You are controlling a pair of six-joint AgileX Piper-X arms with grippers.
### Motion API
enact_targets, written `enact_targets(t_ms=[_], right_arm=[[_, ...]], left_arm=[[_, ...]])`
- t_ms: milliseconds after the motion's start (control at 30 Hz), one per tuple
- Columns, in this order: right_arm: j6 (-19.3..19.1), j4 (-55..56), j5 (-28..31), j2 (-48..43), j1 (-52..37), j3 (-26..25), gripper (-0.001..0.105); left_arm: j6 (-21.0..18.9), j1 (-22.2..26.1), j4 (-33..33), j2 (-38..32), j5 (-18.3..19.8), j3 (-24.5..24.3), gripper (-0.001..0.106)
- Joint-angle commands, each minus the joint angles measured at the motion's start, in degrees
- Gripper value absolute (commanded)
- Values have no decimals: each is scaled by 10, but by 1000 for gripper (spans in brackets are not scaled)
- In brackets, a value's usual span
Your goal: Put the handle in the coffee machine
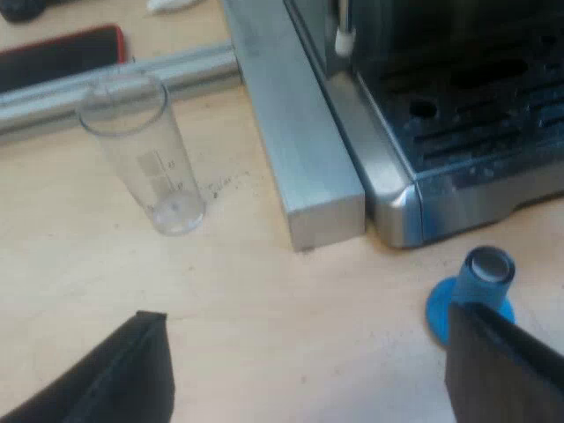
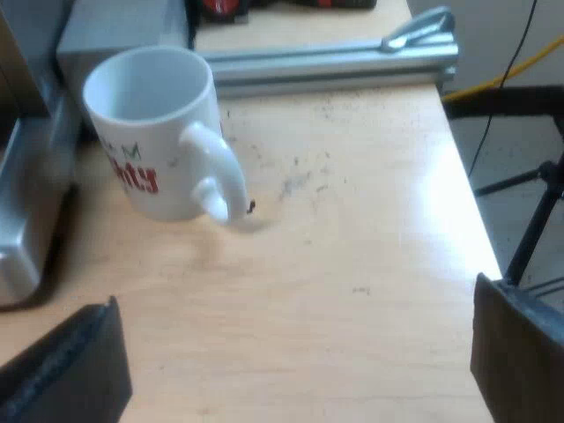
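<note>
Where the left gripper (image 1: 308, 322) hangs over the pale wooden worktop (image 1: 247, 282), its two black jaws are spread wide and hold nothing. One blue tamper (image 1: 480, 286) stands upright just beside one jaw. One clear measuring glass (image 1: 141, 154) stands upright, well apart from the tamper. One espresso machine (image 1: 458, 141) sits on the worktop, its silver drip-tray corner near the tamper. One square metal bar (image 1: 304, 150) lies along the machine's side. The right gripper (image 2: 295, 313) hangs above the worktop, its two jaws likewise spread wide and empty. One white mug (image 2: 154, 132) with red lettering stands upright nearby, and one aluminium rail (image 2: 335, 62) lies beyond it.
</note>
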Motion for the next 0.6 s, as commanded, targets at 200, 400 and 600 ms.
enact_targets(t_ms=[200,400,600], right_arm=[[-6,0,-6,-26,-3,13,81],[-6,1,-6,-26,-3,20,81],[-6,7,-6,-26,-3,32,81]], left_arm=[[6,0,-10,-21,-5,4,66],[12,0,-13,-59,1,5,66],[33,0,-15,-151,1,14,66]])
